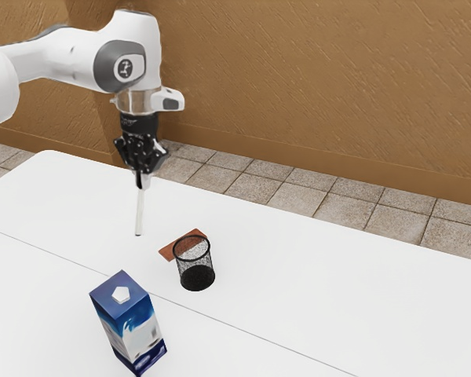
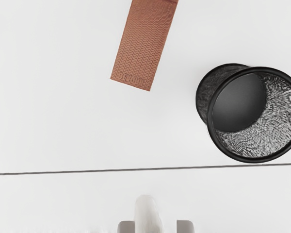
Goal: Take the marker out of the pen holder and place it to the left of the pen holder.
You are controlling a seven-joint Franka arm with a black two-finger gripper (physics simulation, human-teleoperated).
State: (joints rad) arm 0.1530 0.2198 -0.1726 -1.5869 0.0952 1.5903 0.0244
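The first half of the job looks done: the marker point(image 1: 139, 212) is out of the holder point(image 1: 197, 278), which stands upright with nothing inside it. The marker hangs roughly upright beneath the hand, over toward the exterior view's left from the holder and apart from it. The fingers point(image 2: 185, 227) look closed on its upper part; in the wrist view a slim gap seems to show along one side of it, but its hanging pose speaks for a grip. What is left is the placing. The marker has not been laid on the tabletop point(image 1: 314, 283), and its lower end seems to be above the surface, though how far is hard to judge. The sideways part of the move may be largely made too, if the side it hangs on is the left that is meant; the task does not say whose left counts. From there the hand would need to lower the marker, let it down gently beside the holder, open and back away. Let go upright, it would probably topple and might roll, so a low release seems wise. The brown bar point(image 2: 143, 46) lies near the holder and the carton point(image 1: 129, 330) stands on the exterior camera's side; the way down should keep clear of both.
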